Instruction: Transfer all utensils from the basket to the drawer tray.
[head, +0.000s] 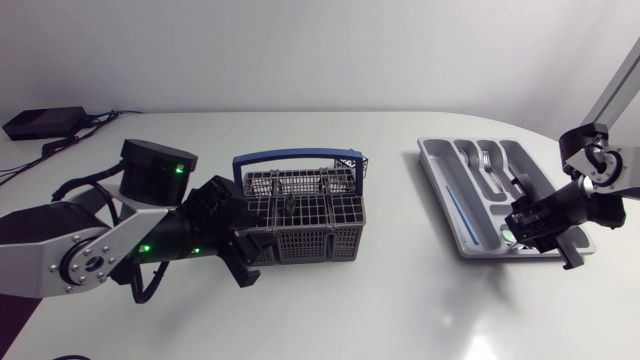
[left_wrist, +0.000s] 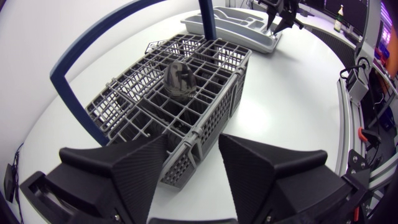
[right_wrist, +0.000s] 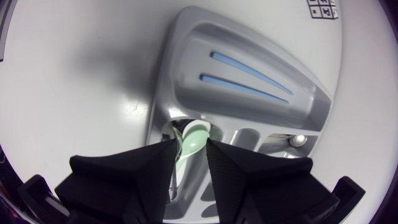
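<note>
**Last basket piece dead ahead of L jaws; R empty at tray**

L wrist view, nearest first. L jaws are spread wide w/ nothing in them. The basket (left_wrist: 214, 121) has its near corner just ahead of the tips and partly between them; can't tell if it touches.

Further in, approx mid-basket, one dark utensil (left_wrist: 180, 78) stands upright in a cell. Rounded head is up, long axis vertical; kind unclear. It lies straight ahead of the L jaws, past the near cells. The blue handle (left_wrist: 68, 93) arches up beside it.

Beyond the basket is bare counter (left_wrist: 280, 106), then the drawer tray (left_wrist: 214, 25), well apart from the basket.

R wrist view: R jaws are partly open and empty, above a pale green spoon (right_wrist: 194, 138), by the look of it. The bowl lies ahead of the tips at the tray's end compartment. Spoon axis runs in line w/ the jaws. Some metal cutlery (right_wrist: 298, 140) lies in a neighbouring slot.

Judgement: the L arm (head: 150, 235) is much nearer the dark utensil; R arm is far off and empty. Since the piece stands vertical inside the walls, L prob. needs to lift over the near wall and come down from above, jaws either side of the head. The handle hoop and cell walls are the likely snags.
</note>
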